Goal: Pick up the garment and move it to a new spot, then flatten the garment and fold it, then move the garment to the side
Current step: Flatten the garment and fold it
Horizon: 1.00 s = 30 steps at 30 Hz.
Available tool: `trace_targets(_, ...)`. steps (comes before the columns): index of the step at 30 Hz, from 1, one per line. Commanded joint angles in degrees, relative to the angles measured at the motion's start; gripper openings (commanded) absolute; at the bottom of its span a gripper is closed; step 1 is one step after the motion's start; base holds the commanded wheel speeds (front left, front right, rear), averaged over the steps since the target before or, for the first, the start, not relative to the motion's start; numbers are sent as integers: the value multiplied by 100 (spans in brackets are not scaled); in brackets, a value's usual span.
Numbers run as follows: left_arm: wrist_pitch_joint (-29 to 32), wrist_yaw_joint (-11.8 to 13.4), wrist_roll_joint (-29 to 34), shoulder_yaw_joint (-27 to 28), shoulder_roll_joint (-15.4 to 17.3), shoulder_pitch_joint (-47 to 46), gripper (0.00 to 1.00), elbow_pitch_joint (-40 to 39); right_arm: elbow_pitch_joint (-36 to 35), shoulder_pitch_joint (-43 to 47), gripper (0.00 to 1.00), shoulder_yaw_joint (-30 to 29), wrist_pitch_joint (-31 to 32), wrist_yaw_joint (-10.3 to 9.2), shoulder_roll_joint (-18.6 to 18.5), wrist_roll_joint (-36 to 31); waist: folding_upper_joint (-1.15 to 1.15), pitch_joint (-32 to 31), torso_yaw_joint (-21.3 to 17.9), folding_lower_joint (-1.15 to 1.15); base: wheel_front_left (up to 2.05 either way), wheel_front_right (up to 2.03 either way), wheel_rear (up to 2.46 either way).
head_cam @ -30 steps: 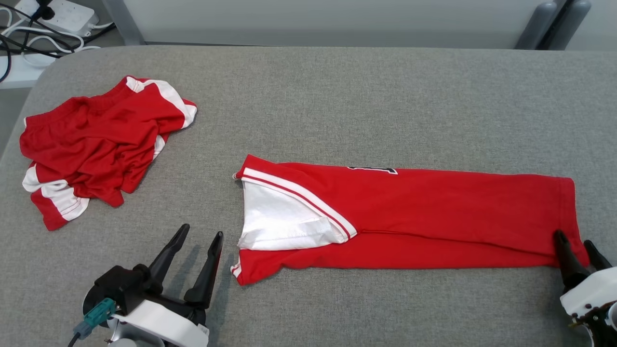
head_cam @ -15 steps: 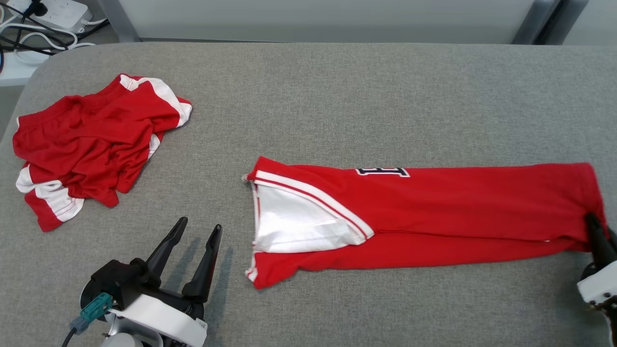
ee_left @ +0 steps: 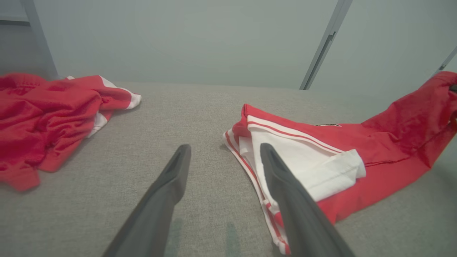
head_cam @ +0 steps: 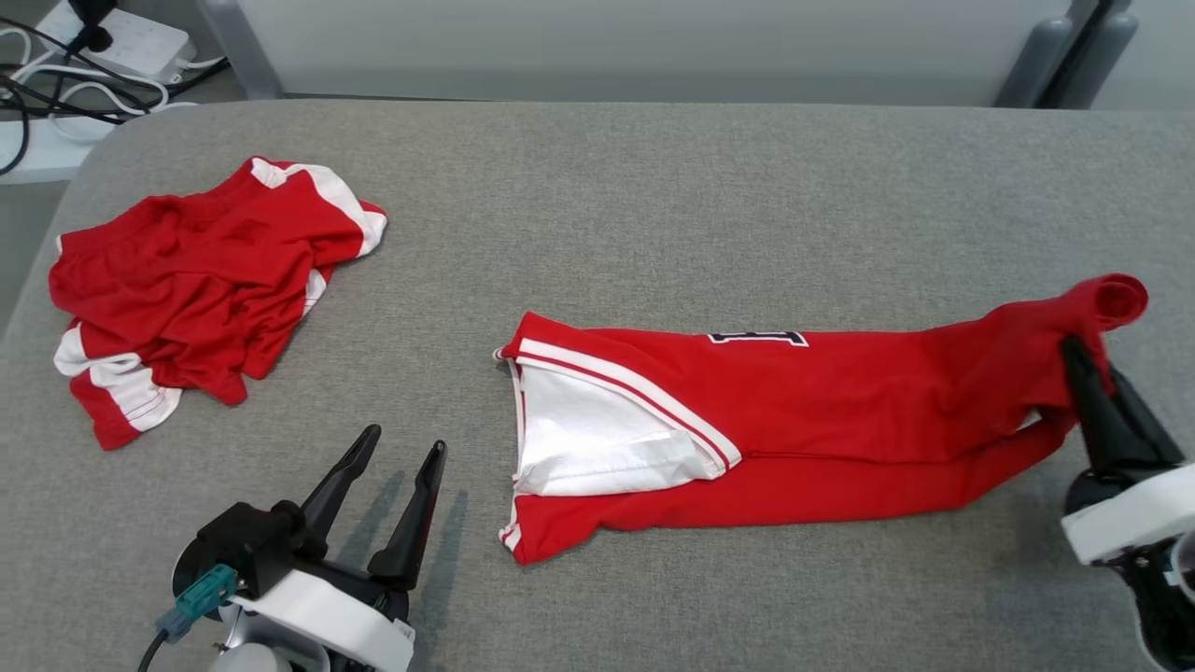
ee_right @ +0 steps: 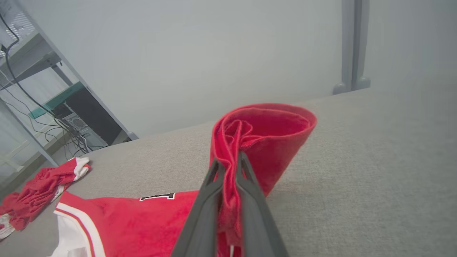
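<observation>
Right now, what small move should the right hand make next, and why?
Probably carry the pinched end leftward over the jersey, toward its white sleeve: the right hand is shut on that end, lifted off the table, while the rest lies flat in a strip.

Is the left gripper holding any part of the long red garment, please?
No, the left gripper stands open beside the long red garment, apart from it.
</observation>
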Motion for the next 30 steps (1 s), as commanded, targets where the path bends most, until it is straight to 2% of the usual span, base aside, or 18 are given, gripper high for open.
trace_targets(1, -51, -41, -43, 189, 89, -306, 100, -83, -285, 23, 0, 175, 42, 9, -96, 25, 0, -45, 54, 0, 0, 0, 0)
trace_targets(4, -51, -41, -46, 116, 37, -335, 100, -49, -710, -43, 0, 526, 204, 9, 6, 18, 0, -108, 209, 0, 0, 0, 0)
trace_targets(7, -51, -41, -51, 72, -6, -356, 100, -41, -797, -204, 0, 807, 309, 9, 108, 13, 0, -131, 381, 0, 0, 0, 0)
trace_targets(21, -51, -41, -61, 19, -211, -405, 100, -69, -119, -948, 0, 1941, 537, 9, 382, -30, 0, -75, 1431, 0, 0, 0, 0)
trace_targets(30, -51, -41, -55, 53, -296, -356, 100, -78, 101, -909, 0, 2497, 725, 9, 429, -10, 0, -37, 1694, 0, 0, 0, 0)
